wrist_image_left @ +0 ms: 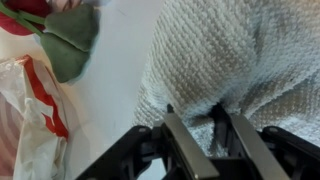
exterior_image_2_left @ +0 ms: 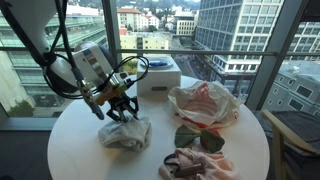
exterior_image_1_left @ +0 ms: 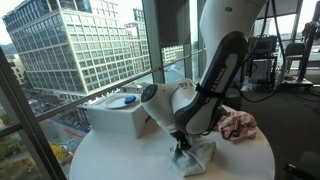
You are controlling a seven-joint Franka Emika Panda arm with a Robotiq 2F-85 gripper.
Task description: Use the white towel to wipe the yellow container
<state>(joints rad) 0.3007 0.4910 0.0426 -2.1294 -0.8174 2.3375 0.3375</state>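
My jaws are half open and closing on a fold of the crumpled white knitted towel [wrist_image_left: 228, 60], its bulk lying straight below and ahead of them on the round white table [exterior_image_2_left: 70, 150], and there's no yellow container I can make out.

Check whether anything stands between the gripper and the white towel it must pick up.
Nothing visible does. The gripper sits right on the white towel, fingertips touching its fabric. The plastic bag and pink cloth lie apart from it on the table.
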